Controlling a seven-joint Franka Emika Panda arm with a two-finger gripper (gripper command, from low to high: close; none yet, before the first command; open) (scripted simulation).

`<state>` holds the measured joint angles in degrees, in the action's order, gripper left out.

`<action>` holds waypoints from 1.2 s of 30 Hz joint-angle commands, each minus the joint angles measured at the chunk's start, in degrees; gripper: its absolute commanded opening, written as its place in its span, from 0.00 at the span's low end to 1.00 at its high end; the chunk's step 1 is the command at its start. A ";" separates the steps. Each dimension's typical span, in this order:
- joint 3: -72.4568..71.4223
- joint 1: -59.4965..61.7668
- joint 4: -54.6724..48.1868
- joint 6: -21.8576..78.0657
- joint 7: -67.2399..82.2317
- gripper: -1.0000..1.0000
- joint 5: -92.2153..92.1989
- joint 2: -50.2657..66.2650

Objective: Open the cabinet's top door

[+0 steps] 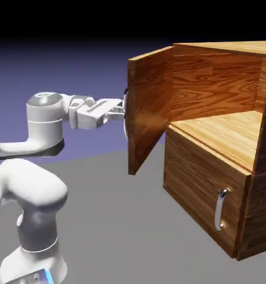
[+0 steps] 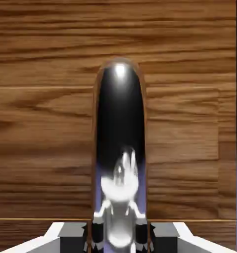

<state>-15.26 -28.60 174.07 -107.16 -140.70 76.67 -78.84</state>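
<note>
At the wide-swung upper door (image 1: 149, 105), the hand (image 2: 119, 237) was closed on its curved silver handle (image 2: 120, 123), best guided smoothly along the hinge's arc.

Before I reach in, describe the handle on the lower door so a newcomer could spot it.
Find the wooden cabinet at the exterior view's right. Below its open top compartment is the closed lower door. The handle is the curved silver bar near that door's right edge; unlike the top door's handle, nothing grips it.
</note>
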 commanded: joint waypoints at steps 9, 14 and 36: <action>-18.70 1.24 -8.54 14.22 -3.28 0.00 -18.04 9.98; -29.08 6.62 -17.01 22.90 -5.70 0.00 -26.55 17.47; -67.54 50.42 -59.15 52.59 -7.73 0.00 -44.44 29.65</action>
<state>-82.78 21.80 114.92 -54.63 -148.43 32.24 -49.20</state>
